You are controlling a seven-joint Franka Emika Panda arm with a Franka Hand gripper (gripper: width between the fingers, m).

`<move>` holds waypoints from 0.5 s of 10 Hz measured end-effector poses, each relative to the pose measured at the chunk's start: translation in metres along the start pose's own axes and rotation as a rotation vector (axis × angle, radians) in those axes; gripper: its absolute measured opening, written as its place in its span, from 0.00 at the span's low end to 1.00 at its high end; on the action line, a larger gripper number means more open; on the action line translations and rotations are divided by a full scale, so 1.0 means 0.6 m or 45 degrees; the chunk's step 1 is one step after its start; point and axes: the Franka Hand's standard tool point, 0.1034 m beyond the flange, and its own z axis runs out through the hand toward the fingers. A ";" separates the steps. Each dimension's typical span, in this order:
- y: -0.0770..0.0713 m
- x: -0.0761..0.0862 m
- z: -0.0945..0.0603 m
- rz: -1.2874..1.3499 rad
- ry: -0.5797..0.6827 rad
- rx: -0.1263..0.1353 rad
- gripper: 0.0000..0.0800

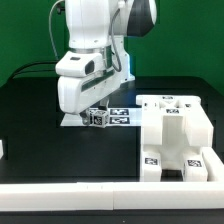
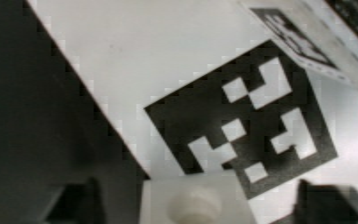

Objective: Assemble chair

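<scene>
Jaws stand apart, low over the marker board (image 2: pixel 140 60), straddling a small white chair piece (image 2: pixel 194 205); I see gaps on both sides of it.

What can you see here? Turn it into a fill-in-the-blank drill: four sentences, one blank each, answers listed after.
1. The table has a ____ top.
2. The partly built chair stands on the exterior view's ____ side.
3. The backdrop behind the arm is ____.
4. The gripper sits low at a small tagged block, to the exterior view's ____ of the chair.

Missing words: black; right; green; left.
</scene>
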 end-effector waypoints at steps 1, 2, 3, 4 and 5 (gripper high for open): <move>0.000 0.000 0.000 0.001 0.000 0.000 0.55; 0.004 -0.003 -0.002 0.054 0.001 -0.005 0.35; 0.014 -0.012 -0.008 0.139 0.003 -0.019 0.35; 0.024 -0.025 -0.016 0.213 0.007 -0.052 0.35; 0.022 -0.044 -0.020 0.382 0.013 -0.082 0.35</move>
